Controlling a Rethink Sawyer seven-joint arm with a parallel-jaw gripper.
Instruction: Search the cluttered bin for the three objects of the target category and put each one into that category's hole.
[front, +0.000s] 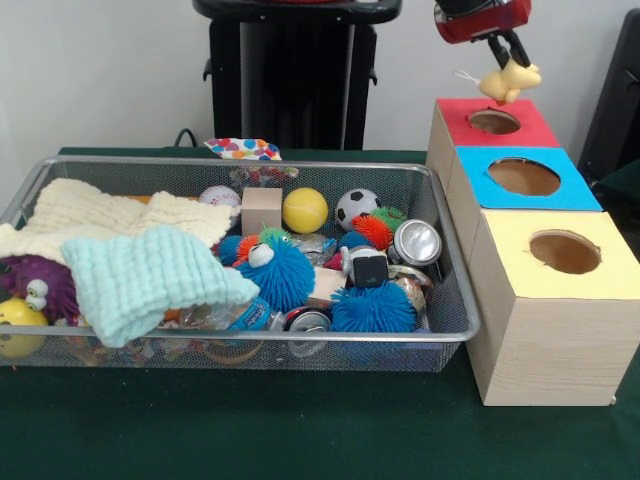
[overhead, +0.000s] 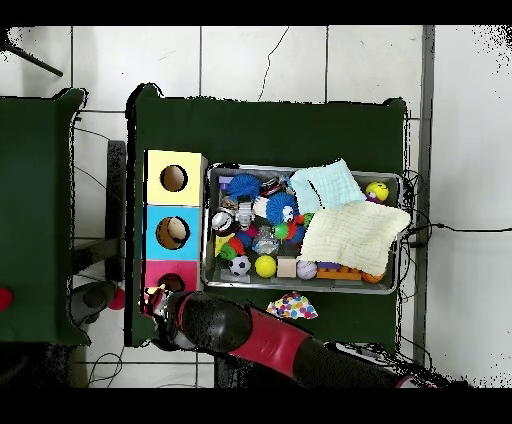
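Note:
My gripper (front: 508, 52) hangs at the top right of the front view, shut on a small pale yellow plush animal (front: 510, 80). It holds the plush just above the red-faced hole (front: 494, 122) of the pale wooden box. In the overhead view my arm ends at the gripper (overhead: 157, 300), beside the red hole (overhead: 172, 283); the plush is hard to make out there. The wire mesh bin (front: 250, 161) sits to the left of the box and also shows in the overhead view (overhead: 207, 230). No tiger plush shows; it is hidden or out of view.
The blue-faced hole (front: 523, 176) and yellow-faced hole (front: 565, 251) lie nearer the camera. The bin holds a cream cloth (front: 90, 215), a mint cloth (front: 140, 280), blue puffer balls (front: 275, 272), a yellow ball (front: 305, 210), a soccer ball (front: 356, 206) and cans (front: 416, 243). A polka-dot item (front: 243, 149) lies behind the bin.

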